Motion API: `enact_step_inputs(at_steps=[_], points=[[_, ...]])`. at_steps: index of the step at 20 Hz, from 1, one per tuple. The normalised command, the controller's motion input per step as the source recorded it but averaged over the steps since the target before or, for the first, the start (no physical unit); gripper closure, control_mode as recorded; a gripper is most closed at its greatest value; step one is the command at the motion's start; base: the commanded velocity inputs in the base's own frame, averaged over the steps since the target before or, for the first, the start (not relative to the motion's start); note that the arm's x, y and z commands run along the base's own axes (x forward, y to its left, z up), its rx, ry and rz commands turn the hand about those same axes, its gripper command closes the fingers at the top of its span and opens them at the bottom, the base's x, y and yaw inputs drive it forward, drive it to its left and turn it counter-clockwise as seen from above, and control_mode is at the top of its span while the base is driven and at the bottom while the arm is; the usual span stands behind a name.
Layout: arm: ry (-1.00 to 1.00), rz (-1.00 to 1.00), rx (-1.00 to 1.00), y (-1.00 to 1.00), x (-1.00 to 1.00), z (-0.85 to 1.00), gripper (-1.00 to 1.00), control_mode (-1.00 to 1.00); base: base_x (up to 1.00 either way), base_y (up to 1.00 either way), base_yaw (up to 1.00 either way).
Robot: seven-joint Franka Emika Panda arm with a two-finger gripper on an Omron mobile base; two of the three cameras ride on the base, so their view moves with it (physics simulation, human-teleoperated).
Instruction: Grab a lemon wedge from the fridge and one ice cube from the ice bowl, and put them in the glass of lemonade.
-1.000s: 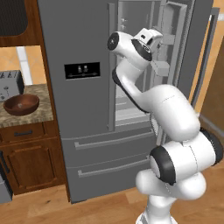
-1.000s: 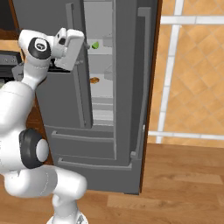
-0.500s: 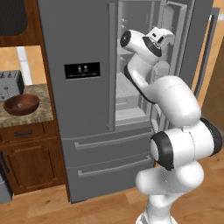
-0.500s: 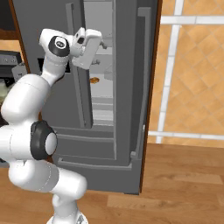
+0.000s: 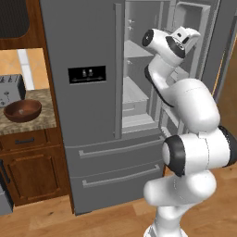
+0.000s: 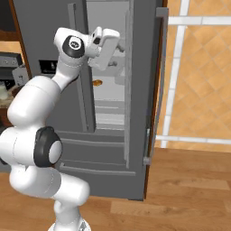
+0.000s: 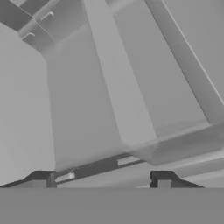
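The gripper pushes the fridge's right door wider open from its inner side, jaws apart, holding nothing. No lemon wedge can be made out, so its bearing from the fingertips cannot be told.

Grey toaster on a stone counter; wooden cabinet below; tiny orange lump on a shelf.

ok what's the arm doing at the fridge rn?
The arm is pushing the fridge's right door wider open from its inner side, its gripper up at the upper shelves. The finger tips stand apart with nothing visible between them, so no lemon wedge is in hand. A small orange lump sits on a shelf below the hand. The ice bowl waits on the counter to the left.
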Motion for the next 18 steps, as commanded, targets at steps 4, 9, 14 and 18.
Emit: enact_step_inputs(at_steps=[4, 9, 14, 18], points=[[0.0, -0.03, 0.0, -0.73, 0.02, 0.0, -1.0, -1.0, 0.0, 0.0, 0.0], [-0.08, 0.0, 0.02, -0.03, 0.0, 0.01, -1.0, -1.0, 0.0, 0.0, 0.0], [-0.17, 0.03, 0.07, 0.24, -0.22, 0.14, -1.0, -1.0, 0.0, 0.0, 0.0], [-0.2, 0.13, 0.24, 0.81, -0.13, -0.03, -1.0, -1.0, 0.0, 0.0, 0.0]])
